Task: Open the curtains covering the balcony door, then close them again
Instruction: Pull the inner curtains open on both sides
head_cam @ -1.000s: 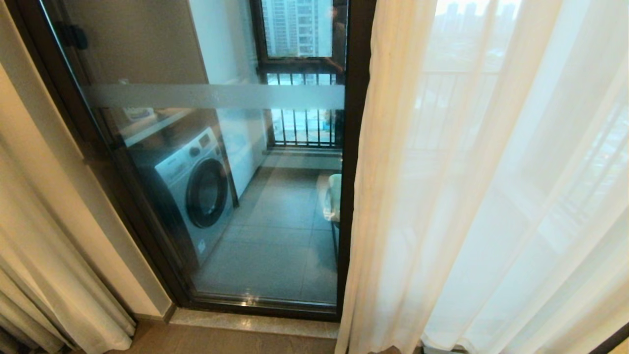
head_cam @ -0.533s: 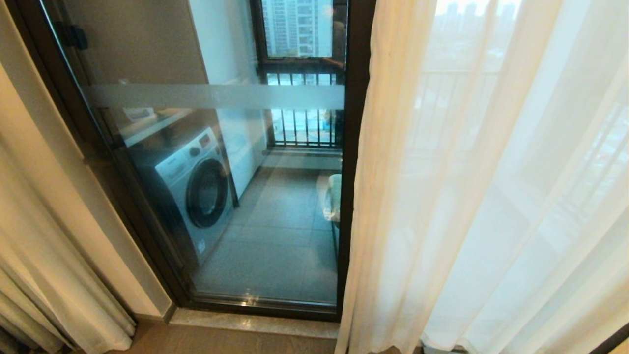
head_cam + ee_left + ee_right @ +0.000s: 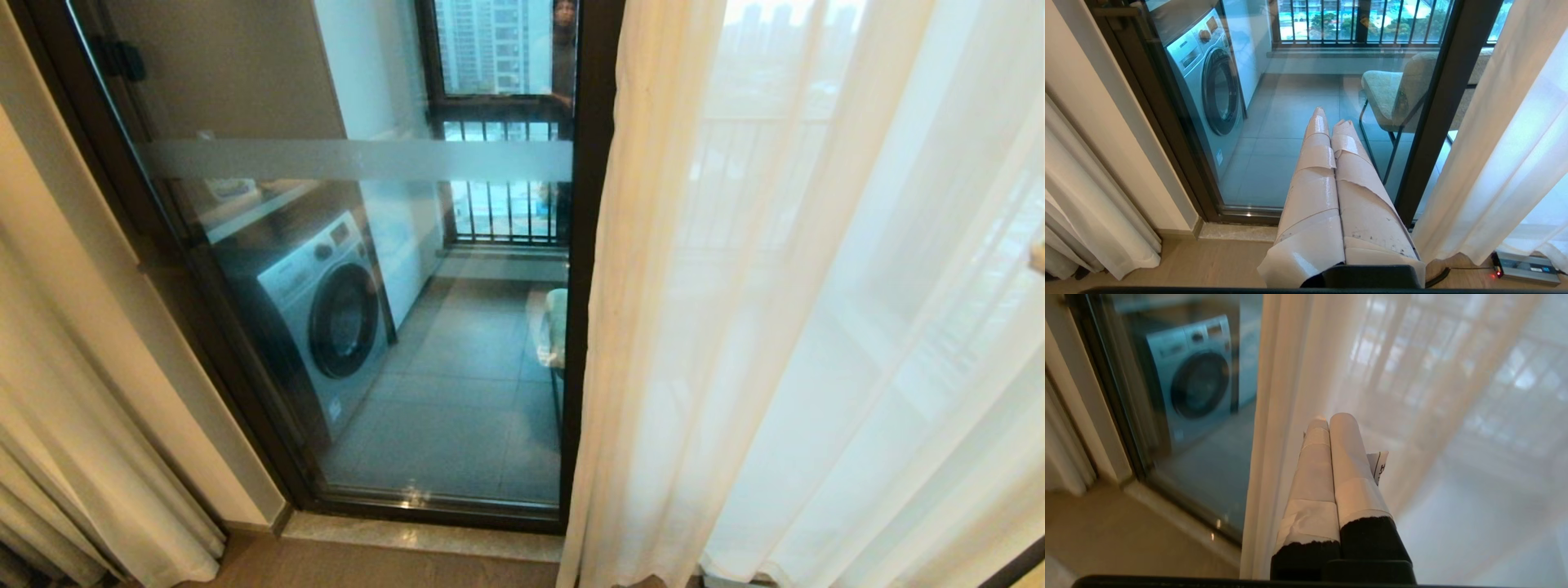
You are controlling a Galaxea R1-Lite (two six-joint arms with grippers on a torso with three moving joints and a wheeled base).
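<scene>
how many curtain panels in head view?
2. A cream opaque curtain bunched at the left edge beside the balcony door; a white sheer curtain covering the right half. More may hang out of frame.

No legible text, label or brand anywhere, washing machine (image 3: 322,314) included.

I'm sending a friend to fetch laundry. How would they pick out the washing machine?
Look through the balcony door, the tall dark-framed glass panel left of the sheer white curtains. Behind the glass, along the balcony's left side, stands the washing machine. Its silver front and round dark porthole door set it apart from the padded chair opposite.
</scene>
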